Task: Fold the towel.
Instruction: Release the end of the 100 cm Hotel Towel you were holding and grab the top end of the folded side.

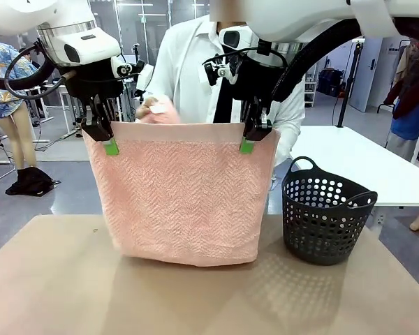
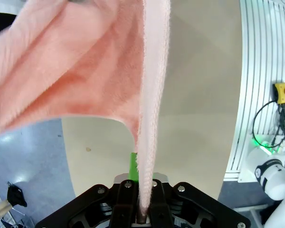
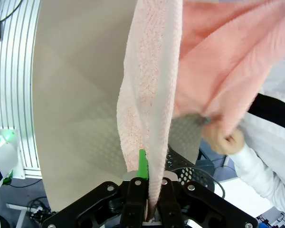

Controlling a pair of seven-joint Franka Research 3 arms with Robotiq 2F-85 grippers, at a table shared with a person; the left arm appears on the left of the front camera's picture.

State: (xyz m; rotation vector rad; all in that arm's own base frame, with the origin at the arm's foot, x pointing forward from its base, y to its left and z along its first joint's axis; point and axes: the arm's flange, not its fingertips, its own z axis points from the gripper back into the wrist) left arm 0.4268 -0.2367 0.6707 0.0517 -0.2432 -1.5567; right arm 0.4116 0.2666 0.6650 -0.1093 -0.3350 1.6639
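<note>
Towel [image 1: 181, 202], salmon-pink, hangs as a broad sheet, its top band stretched level between both tools. Lower edge sits low by the table [image 1: 49, 279]; contact unclear. Left tool [image 1: 109, 142] is clamped narrow on one upper corner, and right tool [image 1: 248, 142] is clamped likewise on the other. Person's hand [image 1: 156, 110] grips a pink fold just behind the top edge, nearer the left tool. Dark perforated basket [image 1: 326, 220] stands on the table, below and outboard of the right tool.
</note>
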